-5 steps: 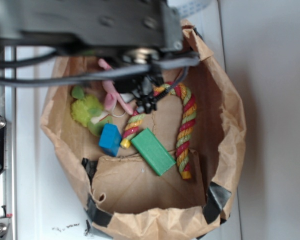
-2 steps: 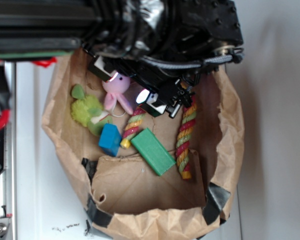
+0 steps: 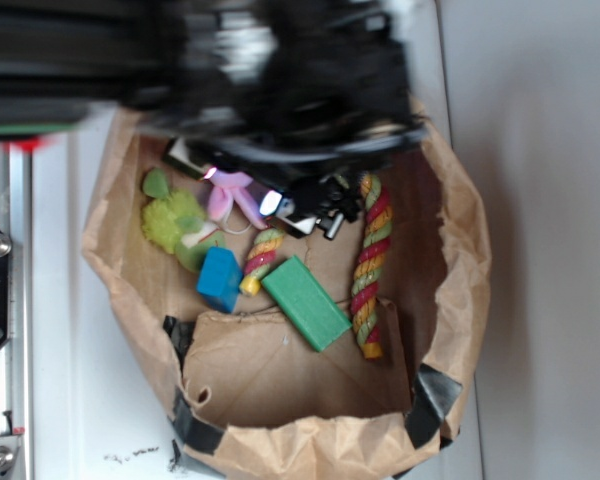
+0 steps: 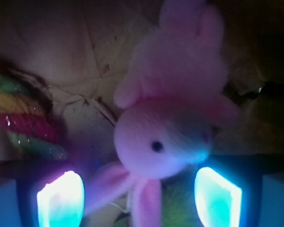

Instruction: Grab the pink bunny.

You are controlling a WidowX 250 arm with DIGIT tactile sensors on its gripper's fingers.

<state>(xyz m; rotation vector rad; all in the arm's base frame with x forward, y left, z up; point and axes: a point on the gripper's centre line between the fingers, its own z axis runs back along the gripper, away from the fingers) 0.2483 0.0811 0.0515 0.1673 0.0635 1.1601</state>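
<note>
A brown paper bag (image 3: 450,250) holds the bunny (image 3: 227,196), a lime-green plush (image 3: 172,222), a blue block (image 3: 219,280), a green block (image 3: 305,302) and a striped rope (image 3: 370,262). The bunny lies near the bag's back wall, just beside the plush. It is soft pink, with a pale round face, a dark dot eye, and thin limbs. The gripper (image 4: 139,194) hangs spread wide above it, lit pads (image 4: 60,198) on either side of the head, grasping nothing.

One brown paper bag (image 3: 450,250) holds one soft pink plush bunny (image 3: 227,196), one fuzzy lime-green plush toy (image 3: 175,222), one blue block (image 3: 219,279), one green rectangular block (image 3: 305,303) and one red-yellow-green twisted rope (image 3: 368,265).
</note>
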